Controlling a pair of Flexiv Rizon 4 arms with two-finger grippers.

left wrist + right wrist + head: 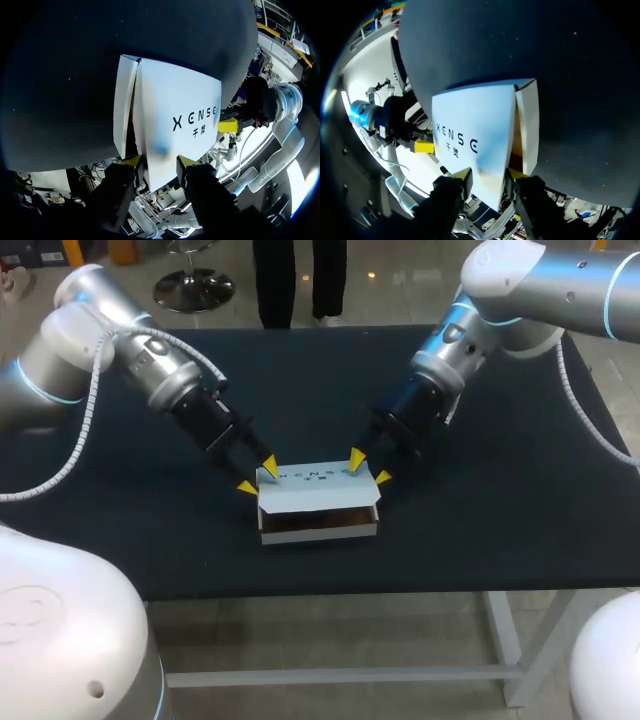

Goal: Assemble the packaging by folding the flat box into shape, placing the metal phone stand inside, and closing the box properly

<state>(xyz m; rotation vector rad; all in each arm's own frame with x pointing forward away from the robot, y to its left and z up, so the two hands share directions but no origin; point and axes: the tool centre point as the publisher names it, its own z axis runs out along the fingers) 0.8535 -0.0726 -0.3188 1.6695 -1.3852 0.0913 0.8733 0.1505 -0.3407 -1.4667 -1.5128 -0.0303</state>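
Honestly, my worry: on this desk (520, 520) the box (318, 525), sitting mid-desk toward the near edge, could skid if one arm presses harder. Or its lid (315, 485), gaping on the near side, buckles. Both are spread: the left end effector (257, 477) and the right end effector (369, 469) straddle the lid's ends, not pinching. Surface looks dark and flat, with the side edges well apart from the box.
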